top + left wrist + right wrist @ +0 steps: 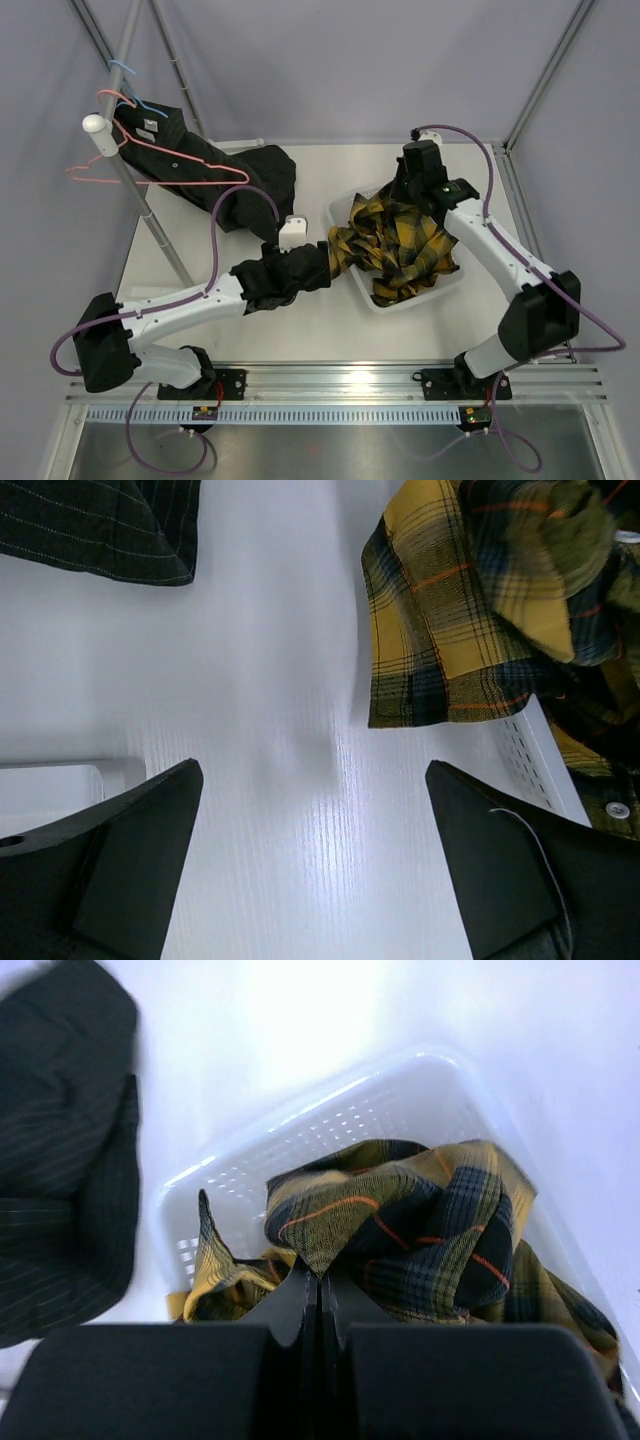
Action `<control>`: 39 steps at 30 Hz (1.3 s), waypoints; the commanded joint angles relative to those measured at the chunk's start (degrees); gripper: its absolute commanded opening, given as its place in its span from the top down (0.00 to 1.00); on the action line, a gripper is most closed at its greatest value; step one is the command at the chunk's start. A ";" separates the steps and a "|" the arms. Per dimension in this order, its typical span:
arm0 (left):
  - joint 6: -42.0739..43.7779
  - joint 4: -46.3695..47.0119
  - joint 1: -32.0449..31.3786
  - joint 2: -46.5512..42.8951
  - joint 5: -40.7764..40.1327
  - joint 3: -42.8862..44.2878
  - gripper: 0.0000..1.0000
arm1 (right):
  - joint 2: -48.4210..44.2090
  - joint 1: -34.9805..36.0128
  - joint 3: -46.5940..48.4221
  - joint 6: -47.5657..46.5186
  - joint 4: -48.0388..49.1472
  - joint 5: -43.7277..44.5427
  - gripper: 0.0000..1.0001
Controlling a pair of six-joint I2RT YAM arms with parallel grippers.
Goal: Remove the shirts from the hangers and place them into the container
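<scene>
Left pincer [315, 865]: released, jaws spread wide, grasping nothing. It hovers over bare worktop [270, 680] between the black shirt [100, 525] and the container [535, 750].
Right pincer [320, 1295]: clenched. Its tips meet on a raised fold of the plaid shirt [400, 1220], which I judge it is nipping.
Plaid shirt, location: bunched in the container, with one flap spilling over the left rim towards the left pincer.
Black shirt, location: behind and beneath a pink hanger [190, 183] at the rail [165, 240], far left. The collar is up by the hook and the lower part trails onto the worktop.
Black shirt, lie: long axis runs diagonally from the rail towards the worktop centre, hem end pointing at the container.
Other hangers: a second pink hanger [85, 172] and a light blue hanger [122, 68] on the rail, bare as far as I can tell.
Handling: I judge both shirts soft, light and limp. They will sag and drag rather than slide, and may snag on the thin wire.
Hold advised: for the black shirt I would pinch a shoulder or the collar near the hanger. For the plaid flap I would take the loose edge outside the rim.
</scene>
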 commanded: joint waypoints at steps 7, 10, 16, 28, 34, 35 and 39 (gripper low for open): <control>2.89 19.34 7.99 -2.06 18.54 -6.69 0.01 | 13.27 -0.02 -8.22 7.24 6.73 -1.04 1.00; 2.99 24.10 10.63 -0.83 24.27 -7.59 0.01 | 12.22 0.07 -15.77 9.71 9.72 -2.53 1.00; -0.26 37.43 14.41 4.00 33.14 -9.51 0.01 | 8.19 -0.02 -17.73 7.87 9.03 -0.88 0.61; -8.09 53.30 22.94 13.23 48.88 -14.62 0.01 | 5.71 0.07 -17.37 5.41 6.91 1.07 0.45; -9.32 55.76 23.20 14.46 49.41 -15.32 0.04 | 7.03 0.07 -17.55 5.49 7.71 0.80 0.45; -9.49 56.03 23.20 14.73 49.33 -15.32 0.04 | 7.03 0.07 -17.64 5.49 7.88 0.72 0.45; -10.72 58.66 23.38 17.80 50.20 -14.36 0.11 | 6.42 -0.02 -18.16 5.76 8.41 0.54 0.46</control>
